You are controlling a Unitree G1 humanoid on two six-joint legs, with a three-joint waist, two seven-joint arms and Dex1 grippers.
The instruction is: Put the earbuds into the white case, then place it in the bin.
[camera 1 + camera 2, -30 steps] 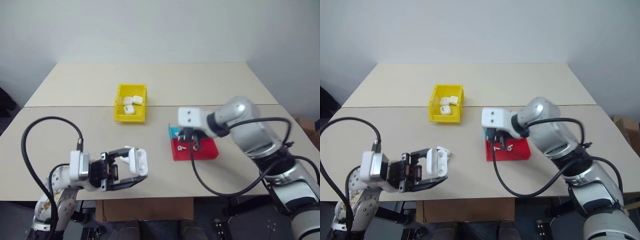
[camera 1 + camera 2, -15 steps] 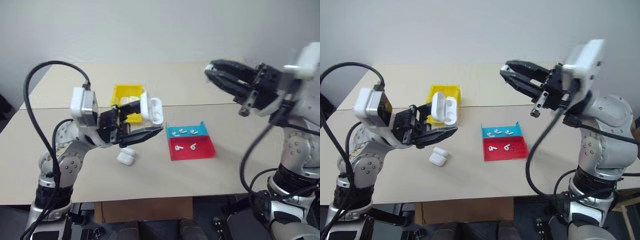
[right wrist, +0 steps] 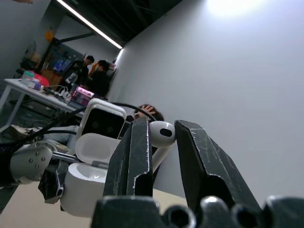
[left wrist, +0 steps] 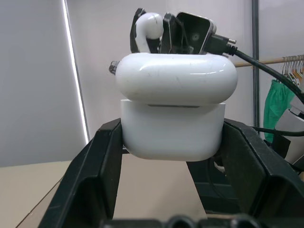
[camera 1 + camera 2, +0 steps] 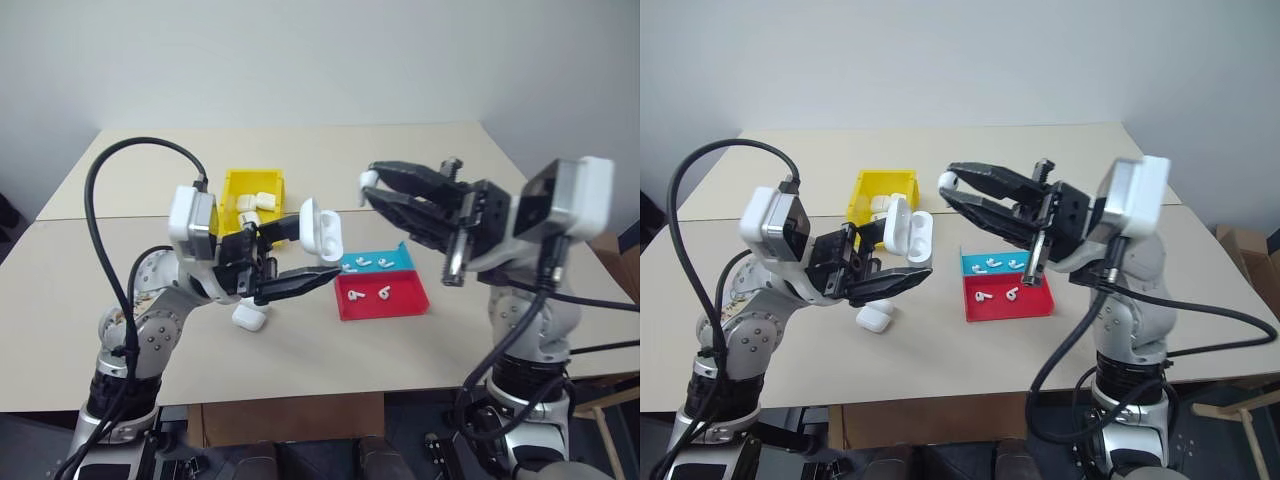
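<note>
Left gripper (image 5: 300,258) clamped on white case (image 5: 322,230), lid open, held above table (image 5: 420,340) w/ opening toward right gripper (image 5: 366,190). Right gripper pinches 1 earbud (image 5: 368,181) at fingertips, just beside case, not touching. 5 more earbuds on red/teal tray (image 5: 412,300); yellow bin (image 5: 236,185) behind holds cases; another case (image 5: 250,318) on table.

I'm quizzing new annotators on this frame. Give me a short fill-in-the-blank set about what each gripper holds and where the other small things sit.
1. The left gripper is shut on a white case whose lid stands ____.
2. The right gripper pinches one white ____ between its fingertips.
3. The finished cases lie in the ____ bin.
4. Another closed case lies on the ____, beside the red and teal tray.

Missing words: open; earbud; yellow; table
</note>
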